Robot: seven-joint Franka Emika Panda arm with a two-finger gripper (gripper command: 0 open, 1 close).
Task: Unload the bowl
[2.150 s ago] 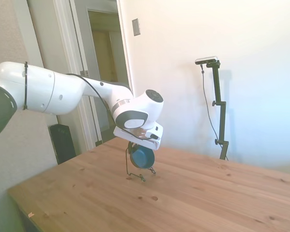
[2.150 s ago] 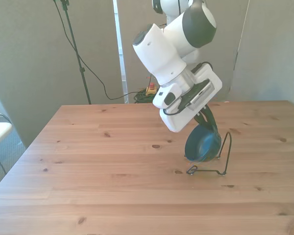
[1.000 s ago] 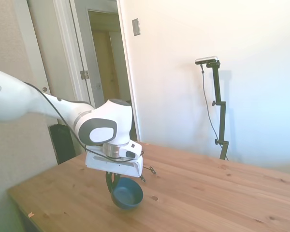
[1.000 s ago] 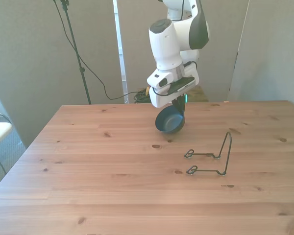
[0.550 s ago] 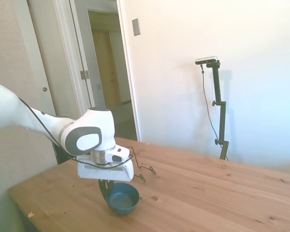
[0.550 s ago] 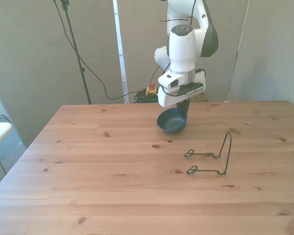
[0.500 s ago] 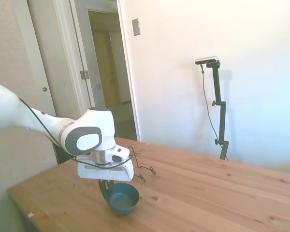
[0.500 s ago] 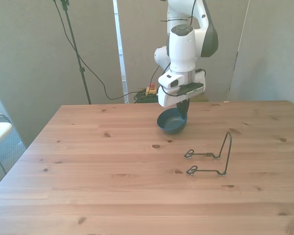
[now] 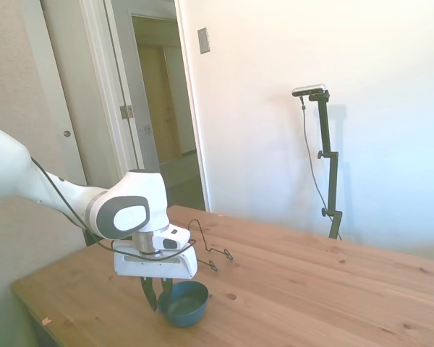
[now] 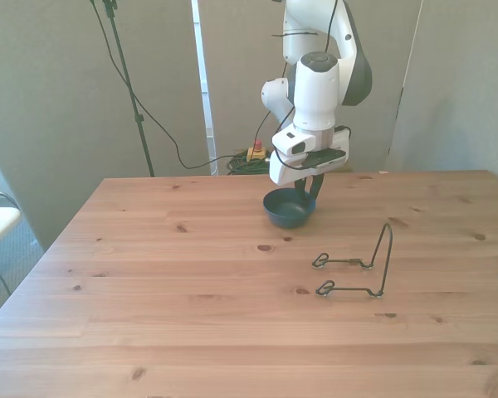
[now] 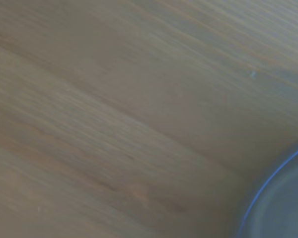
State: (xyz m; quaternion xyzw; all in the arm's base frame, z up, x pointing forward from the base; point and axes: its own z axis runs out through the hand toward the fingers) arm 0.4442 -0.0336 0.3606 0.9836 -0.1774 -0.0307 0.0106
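Note:
The dark teal-blue bowl (image 9: 184, 303) (image 10: 289, 210) sits upright on the wooden table (image 9: 311, 289) (image 10: 191, 282), near the edge closest to the robot base. My gripper (image 9: 156, 295) (image 10: 308, 192) points down at the bowl's rim on the base side. Its two dark fingers stand apart, open, one on either side of the rim. In the blurred wrist view only an arc of the bowl's rim (image 11: 280, 191) shows over wood grain.
A thin black wire stand (image 10: 373, 267) (image 9: 208, 250) rests bare on the table, toward the front view's right of the bowl. An open doorway (image 9: 159, 101) lies behind the arm in the side view.
The bowl came off the wire stand, travelled toward the robot base and came down onto the table. In the last half second the fingers spread apart and the bowl settled flat.

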